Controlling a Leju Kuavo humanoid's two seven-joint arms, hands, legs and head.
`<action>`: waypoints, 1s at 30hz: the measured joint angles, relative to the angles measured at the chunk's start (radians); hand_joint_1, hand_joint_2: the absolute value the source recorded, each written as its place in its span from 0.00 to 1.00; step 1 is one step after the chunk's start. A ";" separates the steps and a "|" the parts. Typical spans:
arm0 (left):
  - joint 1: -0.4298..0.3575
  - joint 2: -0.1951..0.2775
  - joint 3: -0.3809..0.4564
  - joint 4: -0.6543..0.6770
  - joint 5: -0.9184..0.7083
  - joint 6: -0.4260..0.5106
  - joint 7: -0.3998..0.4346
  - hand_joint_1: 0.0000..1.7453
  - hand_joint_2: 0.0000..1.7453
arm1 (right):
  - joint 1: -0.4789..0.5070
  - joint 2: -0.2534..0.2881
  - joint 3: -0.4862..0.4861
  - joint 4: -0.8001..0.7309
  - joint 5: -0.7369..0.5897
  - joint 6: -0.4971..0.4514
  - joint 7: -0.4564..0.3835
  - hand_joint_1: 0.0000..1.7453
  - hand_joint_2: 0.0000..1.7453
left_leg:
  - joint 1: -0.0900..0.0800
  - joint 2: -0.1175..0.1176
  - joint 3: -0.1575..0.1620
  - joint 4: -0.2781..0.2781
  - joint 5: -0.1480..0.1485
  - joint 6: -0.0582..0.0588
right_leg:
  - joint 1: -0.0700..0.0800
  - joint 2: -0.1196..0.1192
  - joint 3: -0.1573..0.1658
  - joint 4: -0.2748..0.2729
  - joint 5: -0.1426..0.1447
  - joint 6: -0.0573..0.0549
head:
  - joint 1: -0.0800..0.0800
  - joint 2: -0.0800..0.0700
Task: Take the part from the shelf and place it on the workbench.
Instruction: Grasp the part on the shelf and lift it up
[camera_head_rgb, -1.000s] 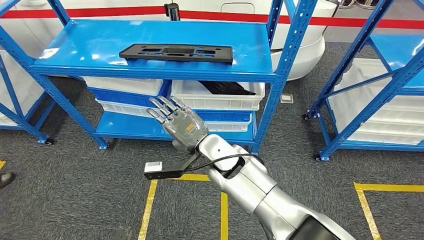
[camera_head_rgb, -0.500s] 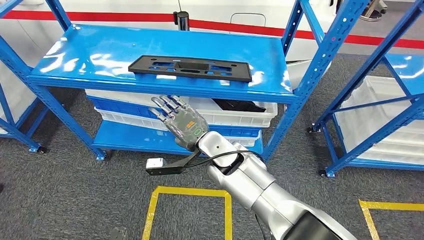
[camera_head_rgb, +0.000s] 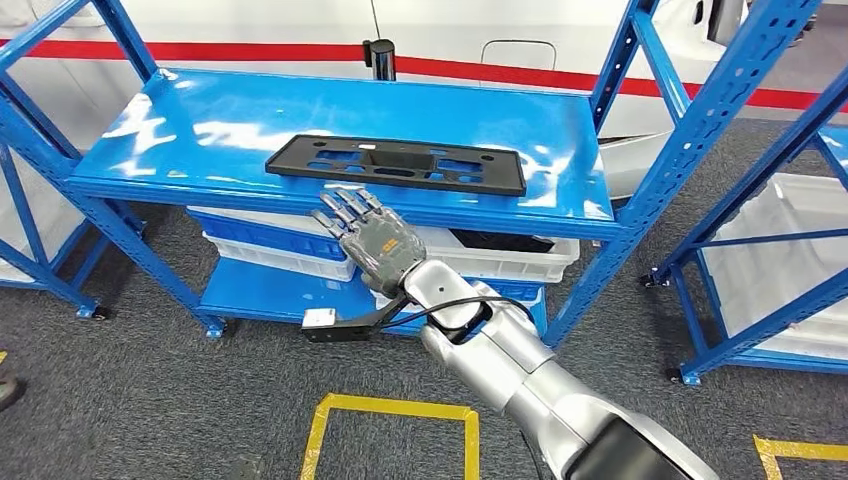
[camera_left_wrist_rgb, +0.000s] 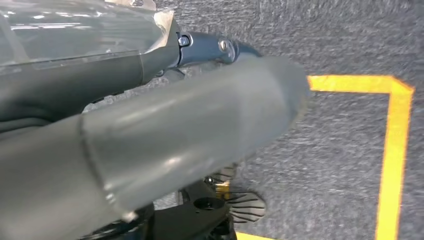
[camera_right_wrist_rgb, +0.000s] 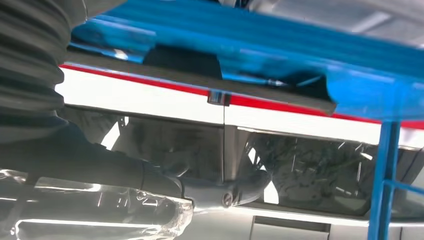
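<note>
A silver, segmented right arm (camera_head_rgb: 520, 375) is showing at lower centre of the head view, ending in a grey right hand (camera_head_rgb: 375, 245) with orange and green markings; a black cable (camera_head_rgb: 440, 315) is looping at the wrist.

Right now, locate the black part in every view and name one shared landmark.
Head view: black part flat on the blue shelf, beyond the right hand.
Left wrist view: not in it.
Right wrist view: cannot tell; blurred dark shape by the shelf.
Shared landmark: blue shelf.

Grey carpet floor (camera_head_rgb: 150, 400), yellow tape lines (camera_head_rgb: 390, 408), perhaps white wall (camera_head_rgb: 250, 20).
</note>
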 joint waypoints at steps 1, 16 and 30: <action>0.000 0.002 0.000 0.000 0.000 -0.001 0.000 0.00 0.00 | 0.001 0.001 0.000 0.002 0.000 0.000 0.001 0.00 1.00 | 0.008 0.004 -0.040 0.045 -0.022 -0.011 | -0.001 0.000 0.002 0.001 -0.006 0.002 | 0.000 0.000; -0.001 0.012 0.000 0.002 0.005 -0.004 0.004 0.00 0.00 | -0.011 0.002 -0.028 0.052 0.012 0.015 0.025 0.00 1.00 | 0.032 0.015 -0.043 -0.140 0.125 0.010 | -0.017 -0.013 -0.100 0.253 -0.151 0.072 | 0.005 0.000; -0.007 0.012 0.000 0.002 0.005 -0.007 0.005 0.00 0.00 | -0.061 0.018 -0.055 0.143 0.023 0.042 0.053 0.00 1.00 | 0.026 0.014 -0.058 -0.036 0.027 -0.029 | -0.020 -0.012 -0.019 0.023 -0.021 0.044 | 0.005 0.000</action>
